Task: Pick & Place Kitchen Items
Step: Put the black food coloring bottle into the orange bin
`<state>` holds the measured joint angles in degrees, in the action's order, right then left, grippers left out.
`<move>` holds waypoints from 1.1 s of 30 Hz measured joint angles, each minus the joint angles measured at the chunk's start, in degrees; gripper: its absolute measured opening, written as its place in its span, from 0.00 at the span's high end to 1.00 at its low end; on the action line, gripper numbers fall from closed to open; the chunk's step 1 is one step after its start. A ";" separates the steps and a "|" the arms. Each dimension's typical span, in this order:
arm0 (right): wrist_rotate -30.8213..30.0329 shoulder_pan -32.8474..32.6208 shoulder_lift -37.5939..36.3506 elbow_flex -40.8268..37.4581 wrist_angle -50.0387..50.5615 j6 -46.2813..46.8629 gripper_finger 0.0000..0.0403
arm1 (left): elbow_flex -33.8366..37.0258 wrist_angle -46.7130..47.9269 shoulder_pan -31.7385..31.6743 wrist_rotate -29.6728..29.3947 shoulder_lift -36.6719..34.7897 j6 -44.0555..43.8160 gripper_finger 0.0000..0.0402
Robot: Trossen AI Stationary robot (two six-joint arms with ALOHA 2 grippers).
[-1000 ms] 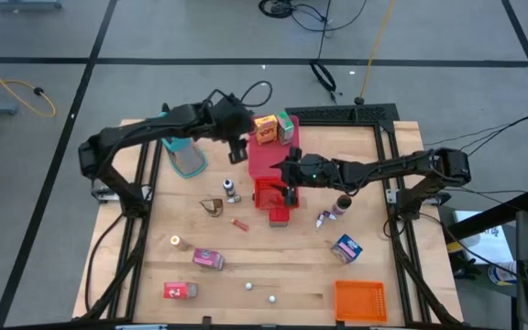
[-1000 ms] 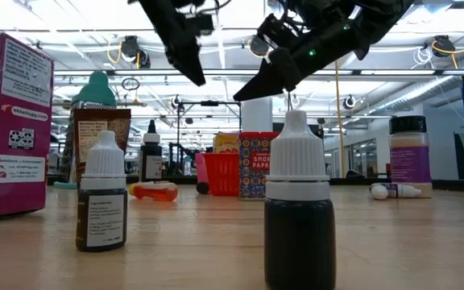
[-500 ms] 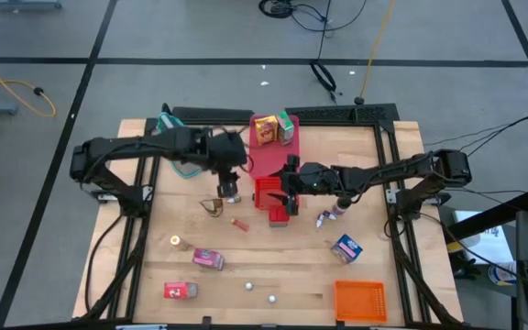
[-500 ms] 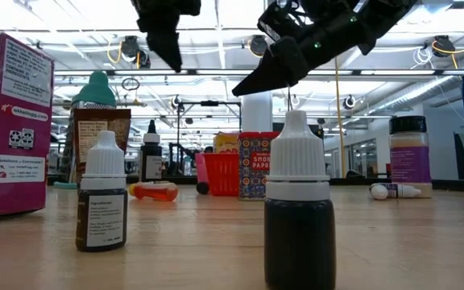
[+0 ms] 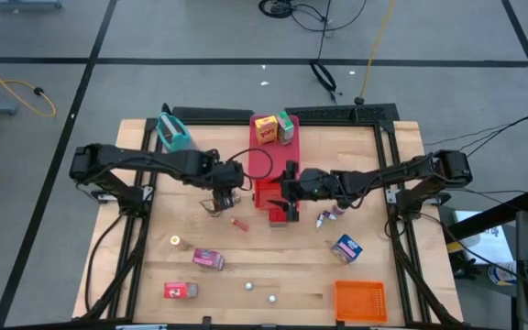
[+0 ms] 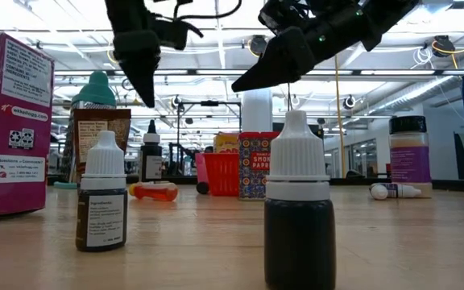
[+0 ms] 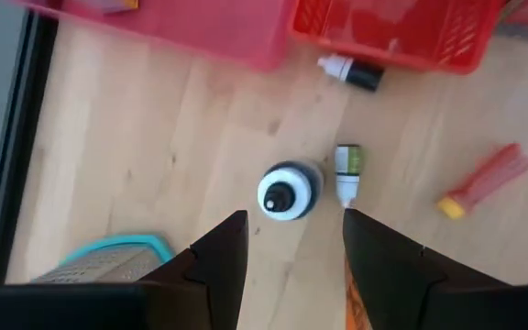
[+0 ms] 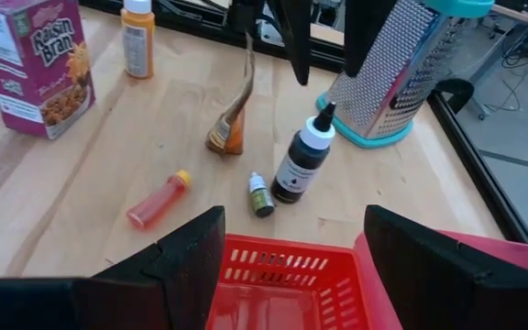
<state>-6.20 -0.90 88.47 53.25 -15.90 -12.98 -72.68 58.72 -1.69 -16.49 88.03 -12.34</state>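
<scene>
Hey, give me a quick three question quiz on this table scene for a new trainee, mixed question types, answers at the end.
1. True or false: the left pincer is shut on the dark bottle.
2. What lies right beside that bottle? A the orange bin, B a small green-labelled bottle, C a blue carton.
3. Which container is the right pincer poised over?

Key: 1 false, it hangs open above the bottle. 2 B. 3 the red basket.

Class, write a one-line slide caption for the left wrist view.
Open left pincer hovers above an upright black bottle with white cap on the wooden table.
</scene>
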 joint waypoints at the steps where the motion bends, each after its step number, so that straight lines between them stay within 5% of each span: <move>1: 0.01 -0.15 0.00 0.00 0.00 0.15 0.37 | 0.65 -1.13 -0.01 -0.06 0.00 -0.03 0.55; 13: 0.02 -0.75 0.00 0.00 0.94 1.05 0.37 | 6.72 -9.30 -0.63 0.87 -0.16 1.23 0.55; 33: 0.02 -0.73 0.00 0.00 1.20 1.41 0.37 | 7.01 -9.33 -0.63 0.63 -6.73 -0.18 0.55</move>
<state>-6.18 -1.63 88.47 53.25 -14.70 -11.57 -65.67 49.39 -2.33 -15.87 81.30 -12.52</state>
